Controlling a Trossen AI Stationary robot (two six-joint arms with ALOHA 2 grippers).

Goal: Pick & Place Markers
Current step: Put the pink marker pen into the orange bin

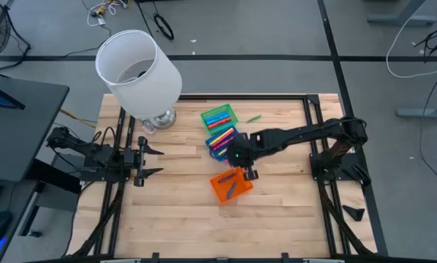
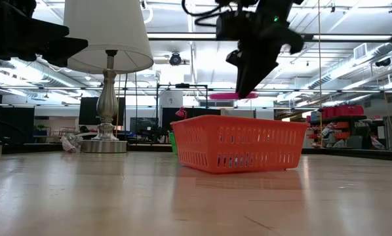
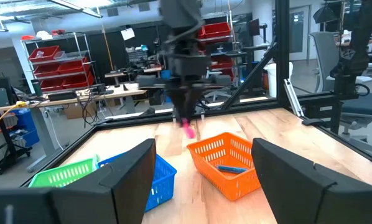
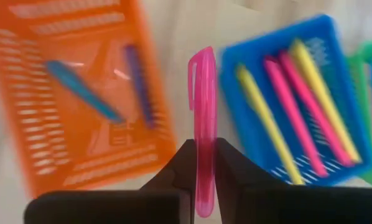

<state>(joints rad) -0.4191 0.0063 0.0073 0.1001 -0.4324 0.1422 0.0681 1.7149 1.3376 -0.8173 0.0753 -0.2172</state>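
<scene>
- While I watch from my station, the right gripper (image 4: 204, 163) is clenched on a slim pink plastic marker (image 4: 203, 124), pinching it near one end so most of its length sticks out forward, level, as the low view shows.
- I use the orange slotted plastic tray (image 1: 230, 185) as my landmark: the marker hangs above the tray's edge nearest the blue slotted plastic tray (image 1: 220, 141), clear of the rim, so I judge it is in transit between the two.
- Two bluish markers (image 4: 80, 90) already lie on the orange tray's floor; the blue tray, just beside the orange one, holds yellow and pink markers (image 4: 298, 106).
- A green slotted plastic tray (image 1: 218, 117) sits just beyond the blue one, farther from the orange tray, and one loose green marker (image 1: 253, 117) lies on the wooden bench (image 1: 175, 204) near it.
- The left gripper (image 1: 147, 161) waits well apart from the orange tray, near the white-shaded metal lamp (image 1: 138, 69), released with fingers spread.
- For the drop, I would centre the marker over the orange tray so it cannot catch the rim.
</scene>
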